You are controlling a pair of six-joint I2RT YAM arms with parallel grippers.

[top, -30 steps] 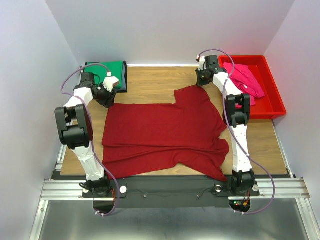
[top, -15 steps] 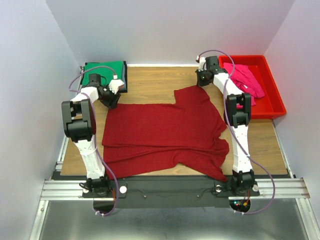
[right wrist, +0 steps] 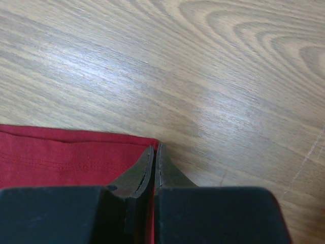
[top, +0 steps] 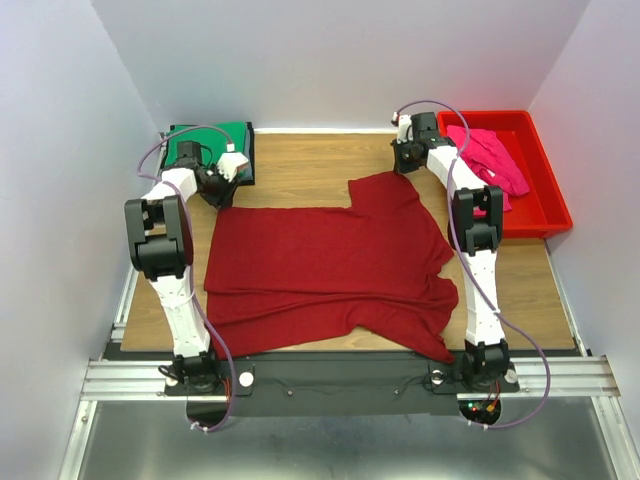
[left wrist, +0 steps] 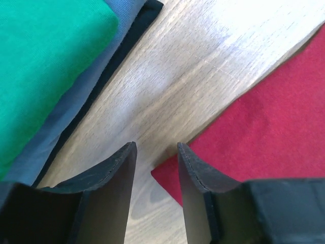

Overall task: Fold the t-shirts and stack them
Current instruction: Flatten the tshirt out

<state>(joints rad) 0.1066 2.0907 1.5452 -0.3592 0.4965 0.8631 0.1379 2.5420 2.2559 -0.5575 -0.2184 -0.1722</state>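
Note:
The dark red t-shirt lies spread flat across the middle of the table. My left gripper is at its far left corner, and in the left wrist view it stands open with that corner of the dark red t-shirt between its fingers. My right gripper is at the far right corner; in the right wrist view it is shut on the edge of the dark red t-shirt. The folded green t-shirt lies on a blue one and a black one at the back left. The pink t-shirt lies crumpled.
A red plastic tray at the back right holds the pink t-shirt. Bare wooden table shows between the two grippers. White walls close in on the left, back and right. Both arm bases stand on the metal rail at the near edge.
The left arm has swung in and back, bringing its gripper over the dark red shirt's far left corner, with the jaws a little narrower. The right arm has stayed in place.

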